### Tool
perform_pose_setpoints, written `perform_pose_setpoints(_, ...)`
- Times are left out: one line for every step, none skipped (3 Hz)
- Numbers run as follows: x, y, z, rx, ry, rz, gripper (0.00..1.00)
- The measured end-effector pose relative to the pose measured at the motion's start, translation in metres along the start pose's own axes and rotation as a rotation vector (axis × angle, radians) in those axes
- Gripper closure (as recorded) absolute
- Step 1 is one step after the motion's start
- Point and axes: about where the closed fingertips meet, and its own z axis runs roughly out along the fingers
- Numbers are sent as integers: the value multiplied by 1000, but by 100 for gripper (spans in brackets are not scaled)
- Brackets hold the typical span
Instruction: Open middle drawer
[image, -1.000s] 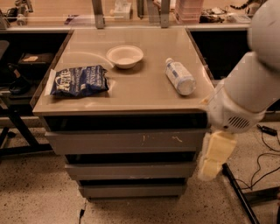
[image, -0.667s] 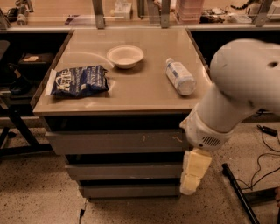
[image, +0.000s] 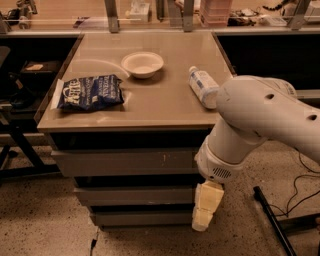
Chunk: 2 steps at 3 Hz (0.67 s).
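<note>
Speckled floor (image: 40, 225); flat grey middle drawer (image: 135, 196); blocky cream end effector (image: 202, 220) alongside

Speckled floor (image: 40, 225) — tan-topped cabinet (image: 165, 102) in dim warm light, black cables (image: 301, 186) at right.

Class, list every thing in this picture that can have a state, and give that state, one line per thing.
Top drawer: shut.
Middle drawer: shut, not yet pulled out.
Bottom drawer: shut.
Bottle: lying on its side on the cabinet top.
Bowl: upright, looks empty.
Bag: lying flat.
Hand: pointing down, at the right end of the middle and bottom drawer fronts.
</note>
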Motion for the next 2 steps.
perform_pose_setpoints(0, 10, 47, -53, -8, 33, 0)
perform_pose_setpoints(4, 7, 107, -88, -11, 112, 0)
